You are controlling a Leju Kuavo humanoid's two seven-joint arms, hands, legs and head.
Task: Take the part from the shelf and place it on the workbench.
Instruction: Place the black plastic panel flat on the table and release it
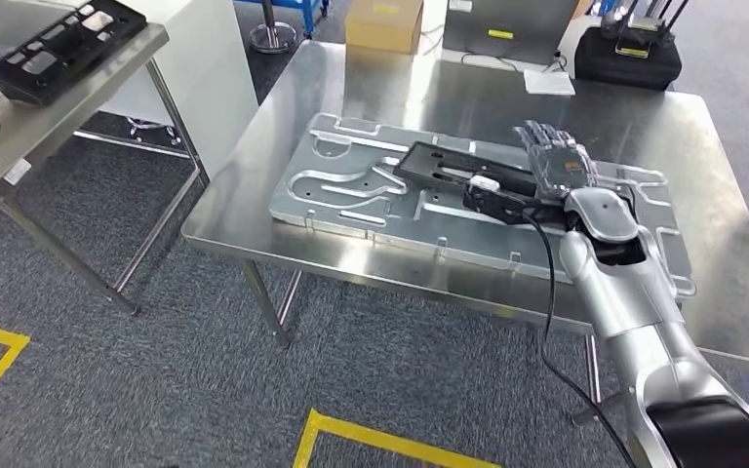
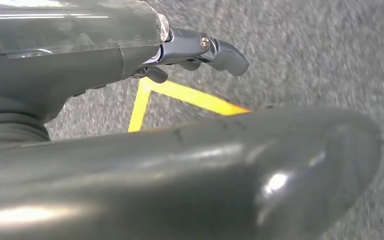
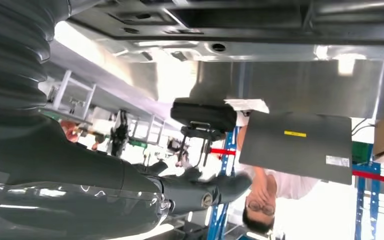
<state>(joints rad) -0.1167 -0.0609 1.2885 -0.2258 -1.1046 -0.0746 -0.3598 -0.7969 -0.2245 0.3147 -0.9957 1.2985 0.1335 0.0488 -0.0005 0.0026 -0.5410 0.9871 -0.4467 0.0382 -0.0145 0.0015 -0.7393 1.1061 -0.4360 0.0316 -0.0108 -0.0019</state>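
The black flat part (image 1: 458, 174) lies on the embossed grey metal plate (image 1: 351, 185) on the steel workbench (image 1: 731, 166). My right hand (image 1: 558, 161) hovers at the part's right end, fingers stretched out flat and apart, gripping nothing. In the right wrist view the part's dark upper face sits apart from my right hand's fingers (image 3: 200, 192), with a gap between them. My left hand (image 2: 200, 50) hangs over the grey carpet and holds nothing, its fingers loosely extended.
A second black part (image 1: 59, 44) lies on the steel shelf table (image 1: 19, 136) at the far left. A cardboard box (image 1: 383, 21), a grey case (image 1: 507, 24) and a black device (image 1: 629, 54) stand at the bench's back. A person (image 3: 265, 195) stands beyond the bench. Yellow floor tape (image 1: 380, 441) marks the carpet.
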